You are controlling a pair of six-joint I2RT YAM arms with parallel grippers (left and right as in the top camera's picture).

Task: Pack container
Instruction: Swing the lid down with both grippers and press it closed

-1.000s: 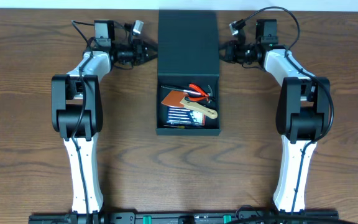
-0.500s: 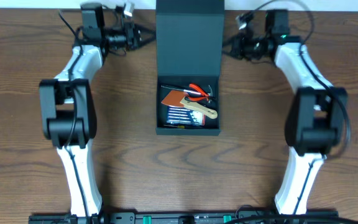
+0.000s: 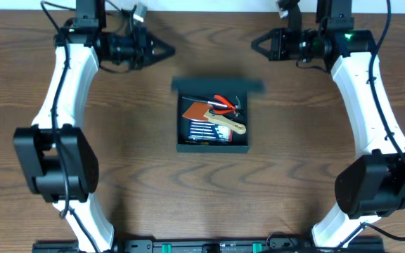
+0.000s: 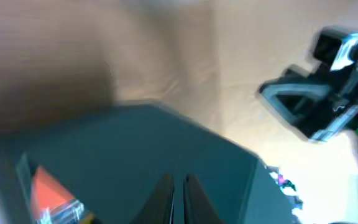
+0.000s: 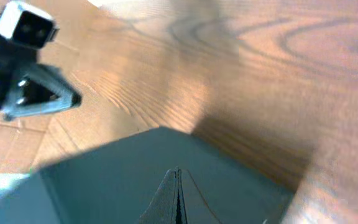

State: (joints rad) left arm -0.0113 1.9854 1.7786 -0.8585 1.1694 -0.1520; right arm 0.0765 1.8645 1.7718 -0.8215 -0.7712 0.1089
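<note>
I look down on a wood-grain desk (image 3: 153, 183). Red-handled pliers (image 3: 222, 102) lie just beyond a wooden handle (image 3: 230, 124). An orange-brown flat piece (image 3: 197, 110) sits left of them, overlapping a blue packet of drill bits (image 3: 204, 132).

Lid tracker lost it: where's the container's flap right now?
Overhead view: the flap is a thin blurred strip along the far edge of the container, mid-table, just short of the gap between the left gripper and right gripper.

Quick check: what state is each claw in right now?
Left claw: closed, holding nothing.
Right claw: closed, holding nothing.
</note>
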